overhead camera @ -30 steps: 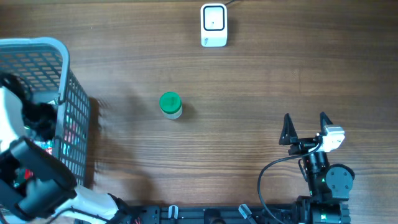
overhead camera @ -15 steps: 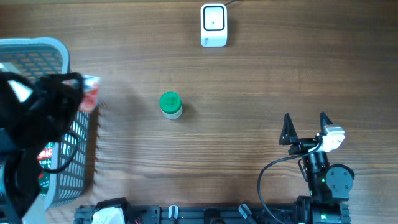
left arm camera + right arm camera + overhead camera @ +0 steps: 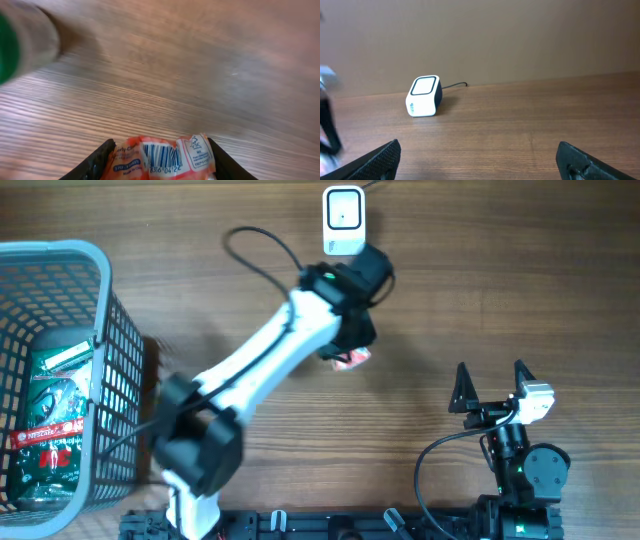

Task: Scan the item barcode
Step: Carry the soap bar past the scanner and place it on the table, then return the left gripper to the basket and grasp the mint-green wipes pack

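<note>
A crumpled orange-red packet [image 3: 127, 161], its barcode [image 3: 161, 159] showing, is held in my left gripper near the white, dark-windowed scanner [image 3: 344, 220].

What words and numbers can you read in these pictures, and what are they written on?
On the orange packet: barcode digits look like "8316 042", blurred, not certain.
Its blue label: too blurred to read.
On the green packet in the basket: white lettering on a red band, too small to read.
On the scanner: blue mark on its side, too small to read.
</note>
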Robot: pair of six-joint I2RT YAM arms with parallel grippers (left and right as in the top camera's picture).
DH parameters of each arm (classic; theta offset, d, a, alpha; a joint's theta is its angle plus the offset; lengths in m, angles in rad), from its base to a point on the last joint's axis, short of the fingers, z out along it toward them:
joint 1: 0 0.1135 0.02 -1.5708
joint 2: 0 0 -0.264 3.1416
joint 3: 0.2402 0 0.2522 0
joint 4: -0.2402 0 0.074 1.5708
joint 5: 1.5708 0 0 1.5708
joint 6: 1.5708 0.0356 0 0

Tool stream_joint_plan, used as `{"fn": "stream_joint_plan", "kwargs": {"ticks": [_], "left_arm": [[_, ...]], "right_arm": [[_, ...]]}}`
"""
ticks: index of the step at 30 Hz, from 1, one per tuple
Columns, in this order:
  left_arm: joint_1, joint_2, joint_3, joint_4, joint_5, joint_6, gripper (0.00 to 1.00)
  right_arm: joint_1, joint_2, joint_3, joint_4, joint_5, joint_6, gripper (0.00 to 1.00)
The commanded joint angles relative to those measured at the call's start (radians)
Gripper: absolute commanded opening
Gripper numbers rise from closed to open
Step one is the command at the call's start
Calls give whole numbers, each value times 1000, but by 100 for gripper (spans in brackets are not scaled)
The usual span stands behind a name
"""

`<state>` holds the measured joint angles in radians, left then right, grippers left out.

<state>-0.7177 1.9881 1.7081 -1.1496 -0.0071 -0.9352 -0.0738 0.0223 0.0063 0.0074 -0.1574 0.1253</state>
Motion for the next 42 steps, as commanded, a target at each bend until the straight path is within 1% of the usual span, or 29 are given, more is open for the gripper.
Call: {"fn": "stream_joint_plan", "kwargs": {"ticks": [1,2,4,5,6,8,10,12,13,14,15,16,17,18,19,20,22,24,27,28,29,30,32,33,34,35,36,39,42], "left_arm": [[-24,100,-1,17,-21,-42,55],[-26,105,-1,17,-20,-56,64],[-26,93,2,18,-22,-61,96],[-20,78,6,16,-33,-60,100],[-10,59,23,2,-58,-46,100],[32,14,111,-87,-112,-34,100],[100,-47,266,-209,-171,12,100],[179,-116,432,-314,-213,16,100],[210,-143,484,-344,-229,16,100],[257,-188,549,-381,-270,15,100],[338,-258,597,-415,-341,14,100],[381,-295,599,-423,-368,10,100],[478,-354,599,-460,-388,-5,100],[535,-380,599,-498,-387,-39,100],[631,-406,592,-535,-370,-61,100],[723,-430,565,-535,-334,-50,100],[844,-451,512,-535,-293,-53,100],[1007,-459,362,-535,-267,-132,100],[1152,-459,157,-534,-270,-271,100],[1198,-459,80,-517,-269,-298,100],[1241,-459,-20,-469,-262,-300,100],[1267,-459,-97,-422,-247,-300,100],[1306,-458,-224,-345,-166,-291,100],[1342,-458,-330,-252,-45,-235,100],[1368,-456,-397,-191,43,-199,100],[1389,-456,-457,-138,97,-181,100],[1408,-456,-525,-89,114,-175,100],[1416,-456,-667,28,63,-170,100],[1416,-456,-739,114,58,-167,100]], "right_arm": [[-2,-5,-1,5,-16,-18,100],[-2,-5,-1,5,-16,-18,100],[-2,-5,-1,5,-16,-18,100],[-2,-5,-1,5,-16,-18,100],[-2,-5,-1,5,-16,-18,100],[-2,-5,-1,5,-16,-18,100],[-2,-5,-1,5,-16,-18,100],[-2,-5,-1,5,-16,-18,100],[-2,-5,-1,5,-16,-18,100],[-2,-5,-1,5,-16,-18,100],[-2,-5,-1,5,-16,-18,100],[-2,-5,-1,5,-16,-18,100],[-2,-5,-1,5,-16,-18,100],[-2,-5,-1,5,-16,-18,100],[-2,-5,-1,5,-16,-18,100],[-2,-5,-1,5,-16,-18,100],[-2,-5,-1,5,-16,-18,100],[-2,-5,-1,5,-16,-18,100],[-2,-5,-1,5,-16,-18,100],[-2,-5,-1,5,-16,-18,100],[-2,-5,-1,5,-16,-18,100],[-2,-5,-1,5,-16,-18,100],[-2,-5,-1,5,-16,-18,100],[-2,-5,-1,5,-16,-18,100],[-2,-5,-1,5,-16,-18,100],[-2,-5,-1,5,-16,-18,100],[-2,-5,-1,5,-16,-18,100],[-2,-5,-1,5,-16,-18,100],[-2,-5,-1,5,-16,-18,100]]}}
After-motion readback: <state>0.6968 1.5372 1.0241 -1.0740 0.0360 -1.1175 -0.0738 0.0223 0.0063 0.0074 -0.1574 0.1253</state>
